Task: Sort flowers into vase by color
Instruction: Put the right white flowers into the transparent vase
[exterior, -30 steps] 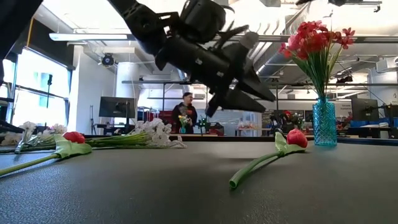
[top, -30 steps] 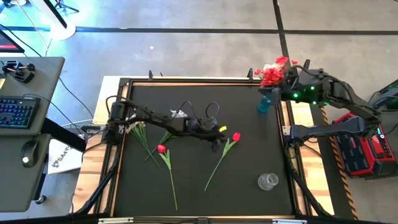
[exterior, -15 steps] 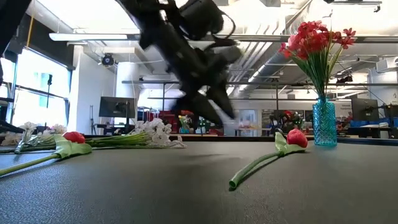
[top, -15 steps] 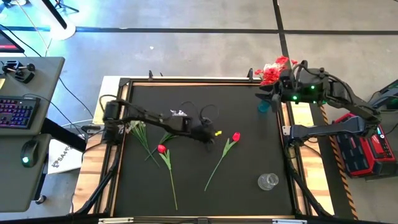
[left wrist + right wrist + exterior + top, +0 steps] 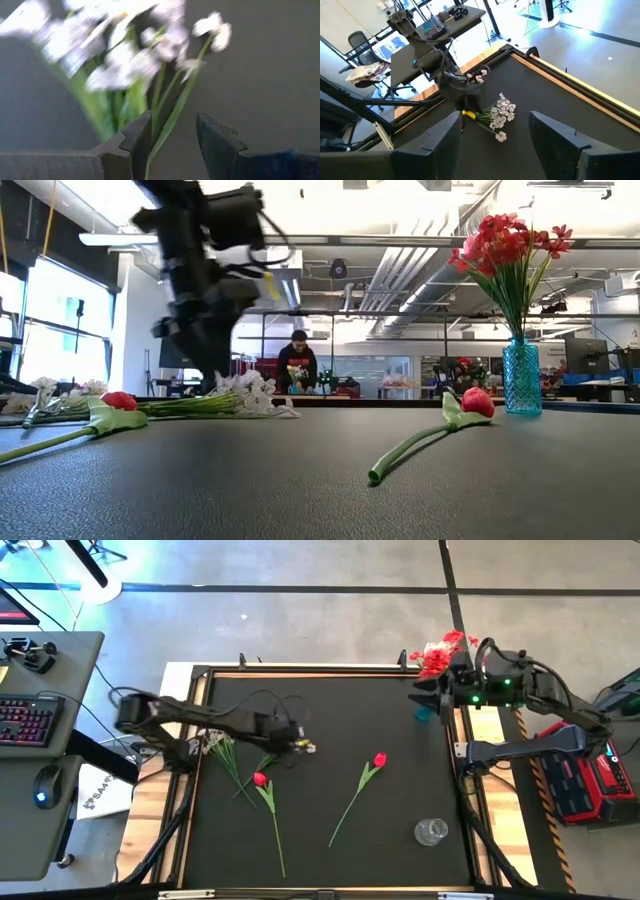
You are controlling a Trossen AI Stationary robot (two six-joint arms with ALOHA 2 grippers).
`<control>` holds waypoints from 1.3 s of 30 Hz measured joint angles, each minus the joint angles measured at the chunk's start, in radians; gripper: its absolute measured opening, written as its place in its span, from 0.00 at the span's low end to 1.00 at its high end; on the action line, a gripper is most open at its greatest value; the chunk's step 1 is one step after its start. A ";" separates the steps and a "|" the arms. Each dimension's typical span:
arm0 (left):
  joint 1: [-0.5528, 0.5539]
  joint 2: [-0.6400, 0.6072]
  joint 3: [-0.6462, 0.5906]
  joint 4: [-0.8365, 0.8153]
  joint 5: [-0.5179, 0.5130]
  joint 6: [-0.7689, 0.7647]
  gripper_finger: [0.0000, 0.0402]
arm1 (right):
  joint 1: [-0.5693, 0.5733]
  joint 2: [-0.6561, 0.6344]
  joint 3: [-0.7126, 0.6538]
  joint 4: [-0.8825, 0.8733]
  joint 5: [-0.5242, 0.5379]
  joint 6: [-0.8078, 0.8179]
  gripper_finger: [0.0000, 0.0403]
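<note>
My left tool [image 5: 300, 747] sits low over the counter [image 5: 400, 790], above the white spray [image 5: 245, 392] lying at the counter's left side; its wrist view shows both fingers [image 5: 137, 137] parted, green stems running up between them, nothing clamped; I judge this is the line-up for a stem grasp, since the thin stalks give a surer hold than the loose blossoms; the right tool [image 5: 432, 698] hangs beside the blue vase [image 5: 521, 376] at the far right corner, fingers spread wide and empty, looking back across the counter; I judge it waits there clear of the red cluster [image 5: 437, 653] already standing in that vase; two red buds remain flat on the counter, one [image 5: 260, 779] near the white spray with its stem running toward the near edge, one [image 5: 379, 760] mid-counter, well apart from the first; the clear vase [image 5: 431, 831] near the front right stands empty, presumably reserved for the white flowers; reds partly sorted, whites not begun.
</note>
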 joint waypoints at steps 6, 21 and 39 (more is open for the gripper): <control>0.000 -0.113 -0.160 0.085 -0.033 -0.021 0.35 | 0.041 0.009 0.000 0.026 0.034 0.026 0.55; 0.001 -0.016 -0.262 0.171 -0.008 0.044 0.31 | 0.103 0.116 0.000 0.199 0.032 0.109 0.55; 0.088 -0.258 -0.215 0.364 0.117 0.272 0.01 | 0.270 0.210 0.000 0.483 0.220 0.199 0.55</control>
